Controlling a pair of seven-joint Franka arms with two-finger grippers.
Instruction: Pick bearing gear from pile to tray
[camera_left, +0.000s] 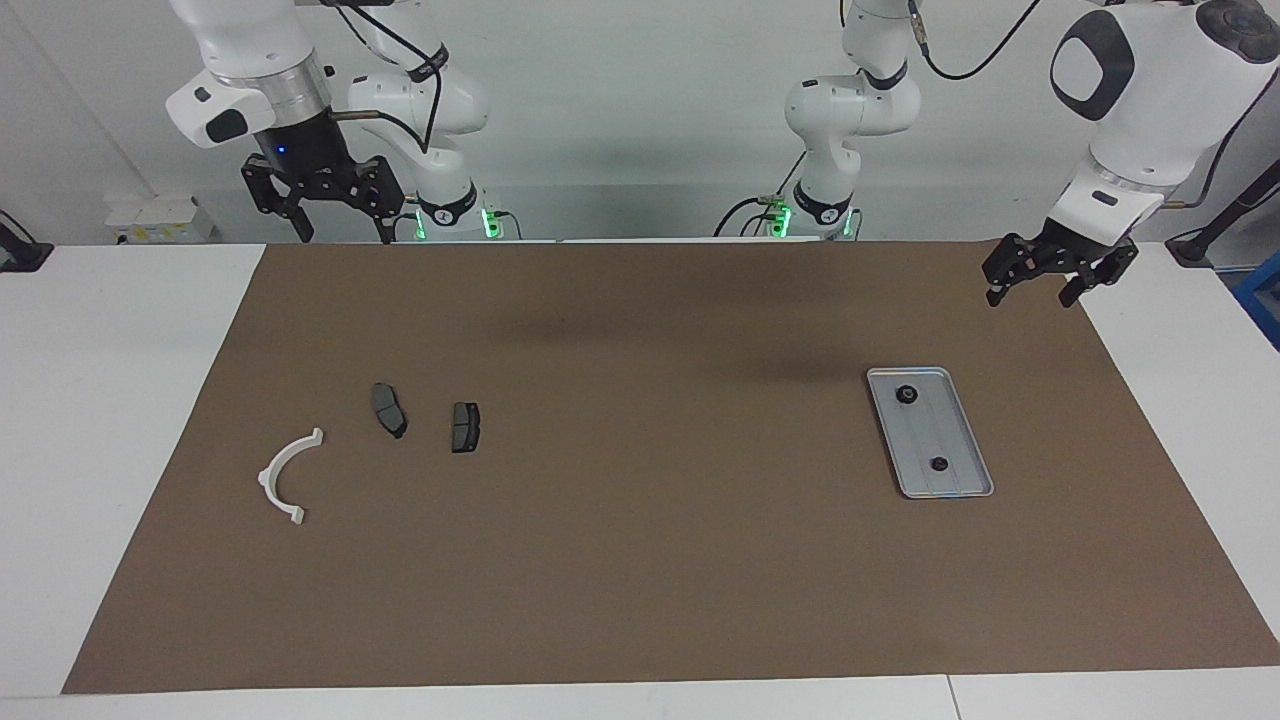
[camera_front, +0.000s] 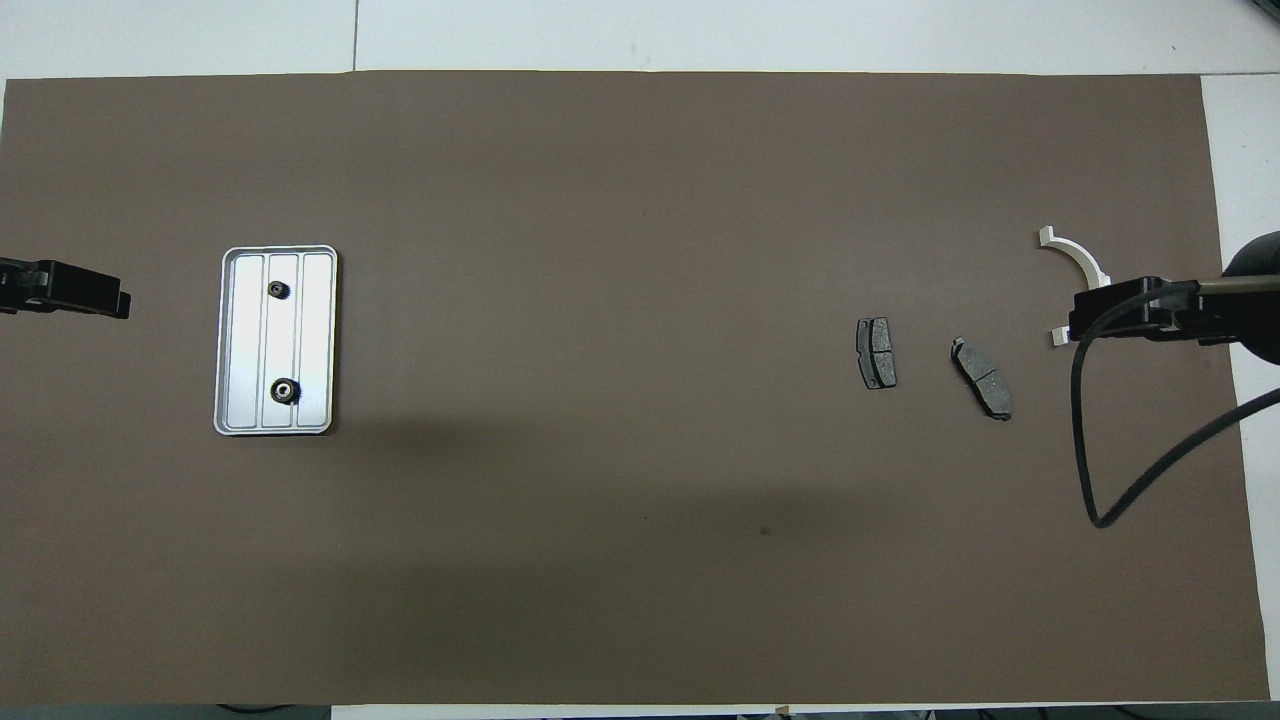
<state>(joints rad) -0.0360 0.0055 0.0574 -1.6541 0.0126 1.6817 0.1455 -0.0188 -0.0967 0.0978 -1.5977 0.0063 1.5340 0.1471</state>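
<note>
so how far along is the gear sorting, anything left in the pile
Two small black gears already lie in the tray. Nothing is in hand: the left gripper hangs open and empty near the tray, and the right gripper waits open over the right arm's end of the table. The pile holds only two brake pads and a white bracket, with no gear visible, so the job looks done.

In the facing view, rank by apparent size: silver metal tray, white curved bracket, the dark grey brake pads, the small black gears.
1. Silver metal tray
2. White curved bracket
3. Dark grey brake pads, alike
4. Small black gears, alike
</note>
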